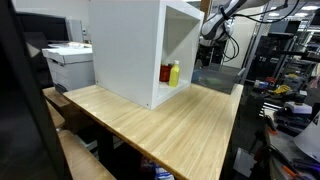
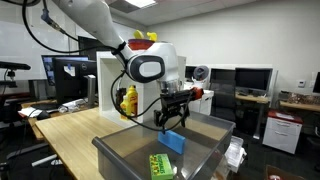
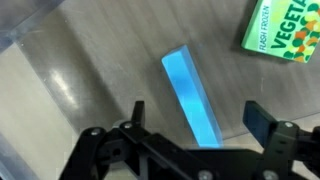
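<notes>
My gripper (image 3: 195, 120) is open, its two dark fingers spread wide on either side of a flat blue block (image 3: 190, 95) that lies below it inside a clear plastic bin (image 2: 120, 152). Nothing is between the fingers' pads. In an exterior view the gripper (image 2: 172, 118) hangs just above the blue block (image 2: 173, 140) over the bin. A green vegetable box (image 3: 284, 30) lies in the bin beside the block; it also shows in the exterior view (image 2: 160, 166).
A white open cabinet (image 1: 130, 50) stands on the wooden table (image 1: 170, 125), holding a yellow bottle (image 1: 175, 72) and a red one (image 1: 166, 73). A printer (image 1: 68, 62) sits beyond the table. Desks with monitors (image 2: 250, 80) line the room.
</notes>
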You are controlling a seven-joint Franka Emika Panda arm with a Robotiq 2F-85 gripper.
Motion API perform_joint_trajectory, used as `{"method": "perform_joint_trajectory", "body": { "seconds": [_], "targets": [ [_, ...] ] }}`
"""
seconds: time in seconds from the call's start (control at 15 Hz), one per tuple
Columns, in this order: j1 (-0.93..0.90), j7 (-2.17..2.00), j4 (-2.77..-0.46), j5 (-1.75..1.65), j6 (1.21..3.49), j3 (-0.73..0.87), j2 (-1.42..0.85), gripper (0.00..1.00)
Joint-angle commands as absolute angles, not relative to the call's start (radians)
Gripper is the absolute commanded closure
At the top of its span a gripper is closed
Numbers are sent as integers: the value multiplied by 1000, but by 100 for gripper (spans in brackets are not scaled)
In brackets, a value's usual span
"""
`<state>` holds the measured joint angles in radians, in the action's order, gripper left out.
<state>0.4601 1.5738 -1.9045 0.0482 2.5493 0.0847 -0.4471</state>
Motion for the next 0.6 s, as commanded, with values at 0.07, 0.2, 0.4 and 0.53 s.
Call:
{"method": "perform_joint_trajectory", "body": {
  "seconds": [0.07, 0.2, 0.4, 0.53],
  "targets": [
    [479, 1626, -1876, 75, 2514, 75, -474, 0],
    [478, 1621, -1864, 70, 2513, 75, -487, 0],
    [476, 1620, -1856, 62, 2516, 76, -505, 0],
    [477, 1619, -1858, 62, 2513, 74, -510, 0]
  ]
}}
